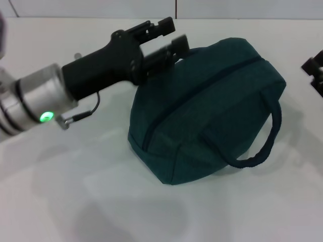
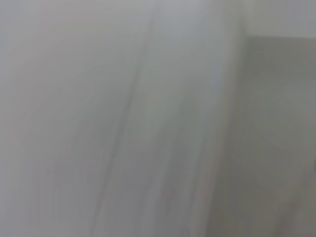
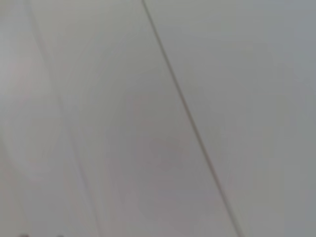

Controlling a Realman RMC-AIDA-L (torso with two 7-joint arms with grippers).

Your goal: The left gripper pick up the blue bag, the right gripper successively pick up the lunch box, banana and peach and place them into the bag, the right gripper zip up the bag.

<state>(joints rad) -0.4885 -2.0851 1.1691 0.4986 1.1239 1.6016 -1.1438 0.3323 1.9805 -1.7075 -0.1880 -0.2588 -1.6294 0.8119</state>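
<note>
On the white table [image 1: 60,201] the blue bag [image 1: 202,116] sits zipped shut with no food in sight, so the job looks nearly done, while the left gripper [image 1: 169,38] hangs by its far top corner, fingers spread and holding nothing.

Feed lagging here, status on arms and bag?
Left pincer open, at blue bag's far top corner. Right pincer at right edge. Bag zipped shut on table. Nothing blocking.

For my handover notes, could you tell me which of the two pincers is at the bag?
The left pincer, reaching the blue bag's top far edge; the right pincer sits apart.
</note>
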